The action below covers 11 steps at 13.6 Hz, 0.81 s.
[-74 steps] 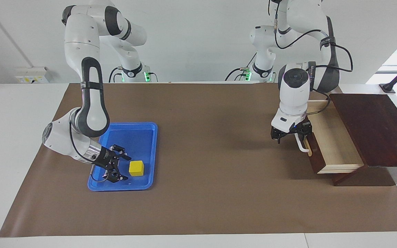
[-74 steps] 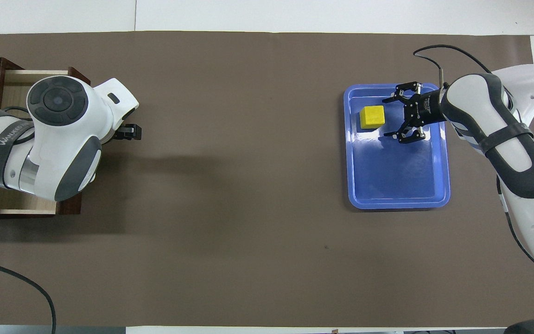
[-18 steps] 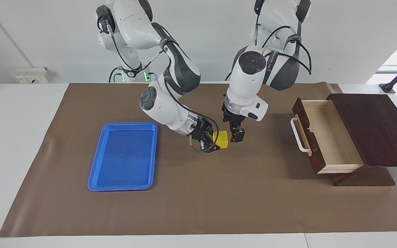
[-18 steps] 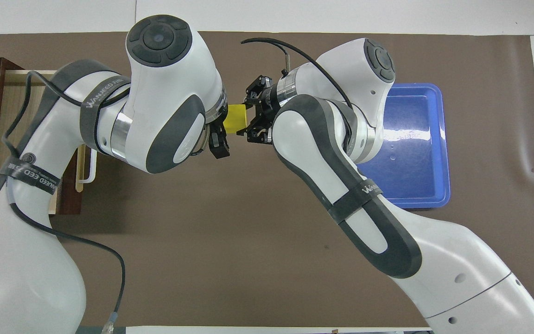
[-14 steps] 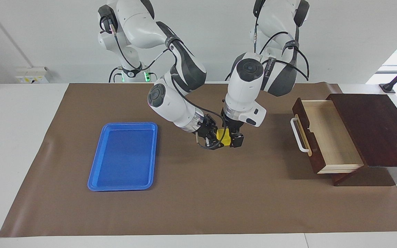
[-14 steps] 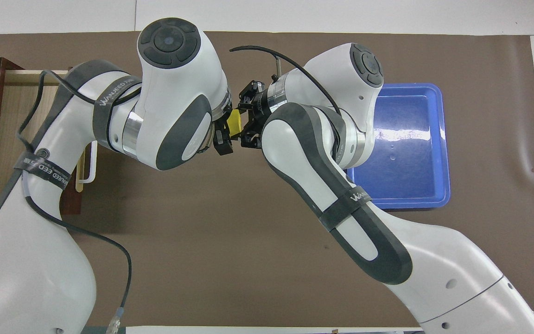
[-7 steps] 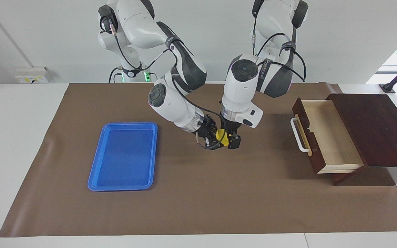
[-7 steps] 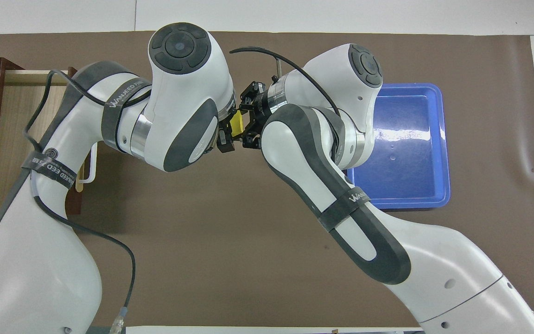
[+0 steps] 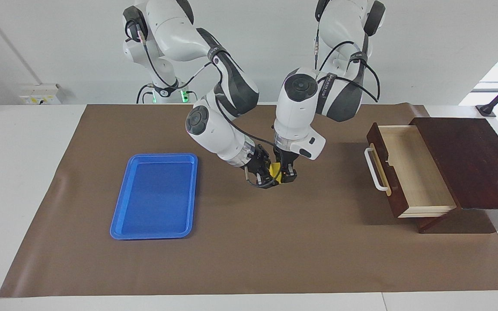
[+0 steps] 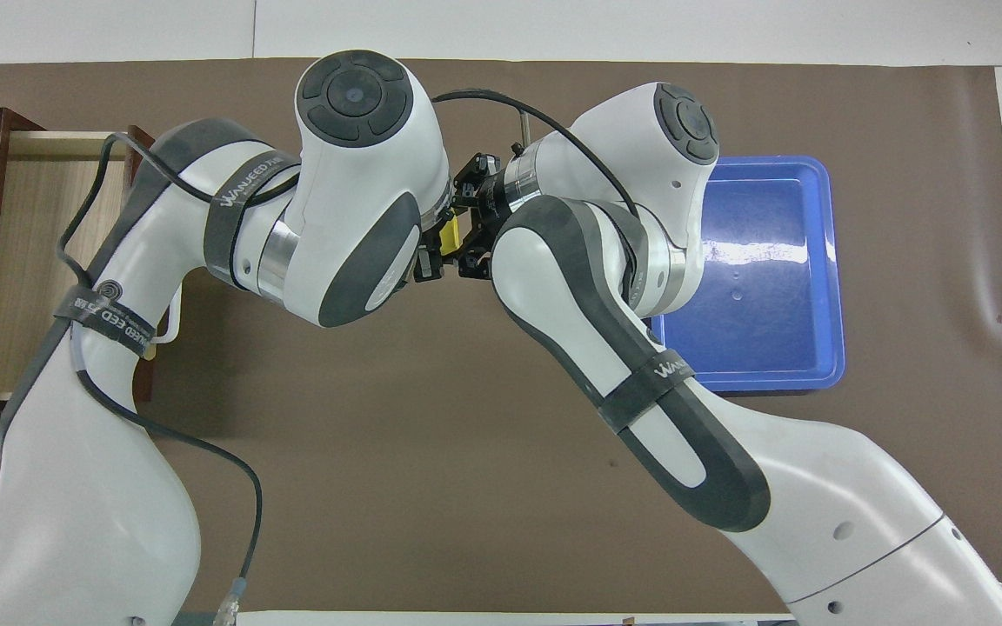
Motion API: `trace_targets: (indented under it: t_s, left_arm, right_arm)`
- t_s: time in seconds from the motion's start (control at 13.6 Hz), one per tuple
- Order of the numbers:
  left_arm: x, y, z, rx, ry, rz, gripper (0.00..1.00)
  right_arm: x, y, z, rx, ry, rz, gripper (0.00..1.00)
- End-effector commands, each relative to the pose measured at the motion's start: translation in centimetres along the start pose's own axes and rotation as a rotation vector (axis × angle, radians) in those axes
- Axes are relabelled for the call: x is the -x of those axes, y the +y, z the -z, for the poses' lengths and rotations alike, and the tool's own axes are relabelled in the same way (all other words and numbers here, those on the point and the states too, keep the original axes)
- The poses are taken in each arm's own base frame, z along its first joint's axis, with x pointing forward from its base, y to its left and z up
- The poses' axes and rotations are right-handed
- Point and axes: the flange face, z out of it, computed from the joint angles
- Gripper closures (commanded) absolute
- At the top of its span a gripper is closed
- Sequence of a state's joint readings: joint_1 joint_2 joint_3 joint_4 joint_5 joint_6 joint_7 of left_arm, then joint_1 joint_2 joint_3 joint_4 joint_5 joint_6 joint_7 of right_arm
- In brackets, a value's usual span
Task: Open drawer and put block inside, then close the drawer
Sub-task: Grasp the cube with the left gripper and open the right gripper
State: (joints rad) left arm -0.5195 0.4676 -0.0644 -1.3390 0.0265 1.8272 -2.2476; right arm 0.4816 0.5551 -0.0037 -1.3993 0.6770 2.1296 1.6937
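Note:
The small yellow block [image 9: 277, 171] [image 10: 447, 235] hangs in the air over the middle of the brown mat. My right gripper [image 9: 270, 175] [image 10: 464, 236] is shut on it from the blue tray's side. From the drawer's side, my left gripper [image 9: 284, 173] [image 10: 433, 252] has its fingers closed against the same block, so only a sliver of yellow shows. The drawer [image 9: 409, 172] [image 10: 27, 217] stands pulled open at the left arm's end of the table, its pale wood inside bare and its white handle [image 9: 374, 172] facing the table's middle.
The dark brown cabinet [image 9: 469, 160] holds the drawer at the left arm's end. A blue tray [image 9: 156, 194] [image 10: 753, 261] with nothing in it lies toward the right arm's end. The brown mat [image 9: 249, 250] covers the table between them.
My right gripper carried the block from the tray to the table's middle. My left gripper left the drawer handle, came up to the block and closed on it over the last second.

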Motion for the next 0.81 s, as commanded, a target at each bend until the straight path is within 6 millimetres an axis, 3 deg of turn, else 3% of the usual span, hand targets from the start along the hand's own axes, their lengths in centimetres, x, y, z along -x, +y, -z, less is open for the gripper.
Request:
trace_targets:
  t_s: [0.0, 0.51, 0.66, 0.73]
  left_arm:
    - [0.5, -0.1, -0.2, 0.012, 0.009, 0.005, 1.00]
    - [0.5, 0.0, -0.2, 0.013, 0.008, 0.003, 1.00]
    - [0.6, 0.0, -0.2, 0.014, 0.007, 0.002, 1.00]
    - [0.5, 0.0, -0.2, 0.013, 0.008, 0.003, 1.00]
  right_arm:
    - [0.3, 0.5, 0.6, -0.017, 0.006, -0.020, 1.00]
    - [-0.1, 0.2, 1.1, -0.019, 0.004, -0.027, 1.00]
    - [-0.4, 0.0, 1.4, -0.019, 0.001, -0.033, 0.61]
    - [-0.3, 0.0, 1.9, -0.024, -0.002, -0.033, 0.48]
